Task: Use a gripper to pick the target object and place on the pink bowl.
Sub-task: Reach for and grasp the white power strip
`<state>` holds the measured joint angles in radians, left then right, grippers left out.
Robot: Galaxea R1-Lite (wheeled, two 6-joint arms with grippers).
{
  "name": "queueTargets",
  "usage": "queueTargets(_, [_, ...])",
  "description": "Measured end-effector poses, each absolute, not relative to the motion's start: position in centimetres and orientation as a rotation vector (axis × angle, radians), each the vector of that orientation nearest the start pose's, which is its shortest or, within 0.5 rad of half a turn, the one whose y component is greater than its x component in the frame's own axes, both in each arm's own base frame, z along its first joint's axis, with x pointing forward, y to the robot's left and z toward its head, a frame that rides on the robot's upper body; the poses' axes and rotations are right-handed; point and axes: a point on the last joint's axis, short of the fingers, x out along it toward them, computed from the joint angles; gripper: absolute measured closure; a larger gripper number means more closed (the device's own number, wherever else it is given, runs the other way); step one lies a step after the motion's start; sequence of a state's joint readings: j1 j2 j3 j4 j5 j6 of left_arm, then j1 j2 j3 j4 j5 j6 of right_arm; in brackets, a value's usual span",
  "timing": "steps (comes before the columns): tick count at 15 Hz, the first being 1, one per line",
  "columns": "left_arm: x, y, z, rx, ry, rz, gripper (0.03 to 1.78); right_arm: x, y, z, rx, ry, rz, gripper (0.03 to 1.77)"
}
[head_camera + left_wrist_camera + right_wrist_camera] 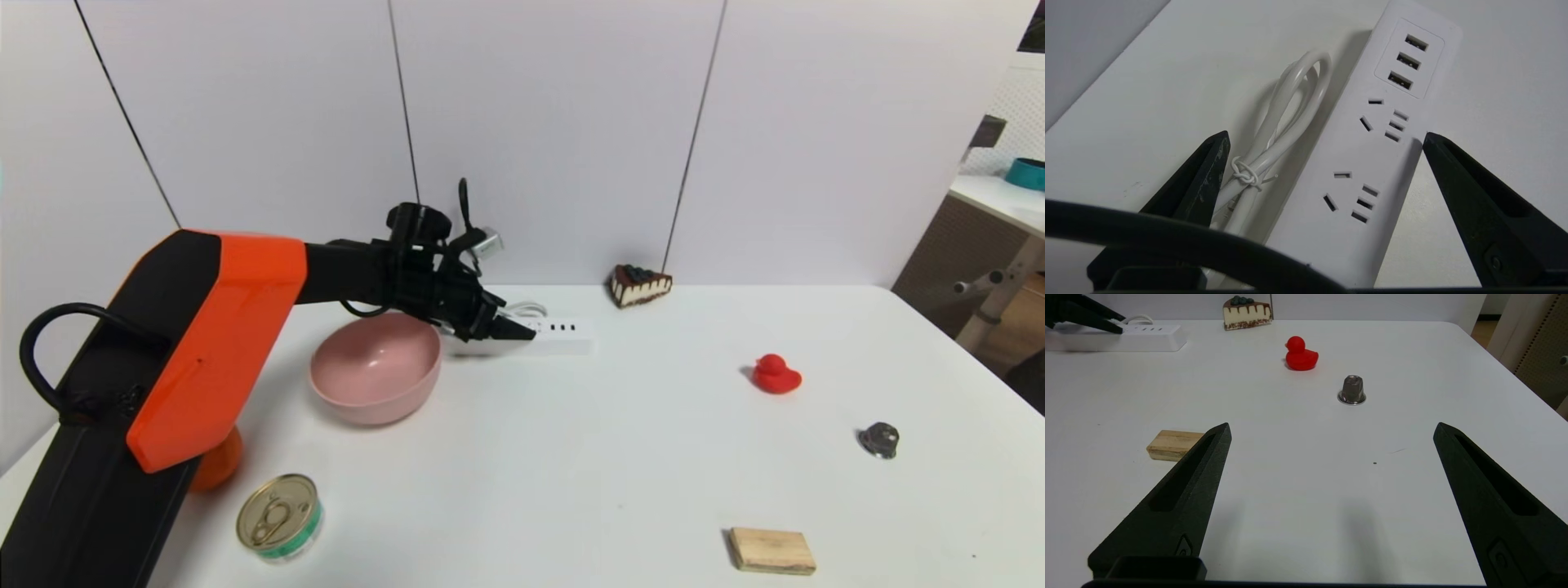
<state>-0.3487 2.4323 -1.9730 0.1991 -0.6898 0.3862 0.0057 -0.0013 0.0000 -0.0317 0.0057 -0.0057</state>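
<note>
The white power strip (1372,155) lies flat on the white table (571,457) near the back wall, just beyond the pink bowl (375,369) and apart from it. From my head camera, only the strip's right end with its dark USB ports shows; the rest is hidden behind my left gripper (510,327). My left wrist camera gives more: the strip runs between my two black fingers (1200,179), which stand wide apart, one beyond each long side, with the bundled white cord (1286,122) lying beside the strip near one finger. I hold nothing, and I cannot tell whether my fingertips touch the table. The near end of the strip is cut off by my own dark cable. An orange (219,461) is mostly hidden behind my left arm, near a tin can (279,517). My right gripper (1331,437) is out of the head view; its wrist camera shows it gaping over bare table, with a wooden block (1172,445) partly covered by one finger.
</note>
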Motion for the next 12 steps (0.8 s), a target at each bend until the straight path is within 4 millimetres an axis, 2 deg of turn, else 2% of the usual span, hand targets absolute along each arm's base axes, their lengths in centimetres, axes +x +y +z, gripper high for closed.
queueTargets(12, [45.26,-18.42,13.01,0.255,0.495,-1.137,0.12,-2.30,0.00,7.87,-0.006,-0.033,0.011,0.09])
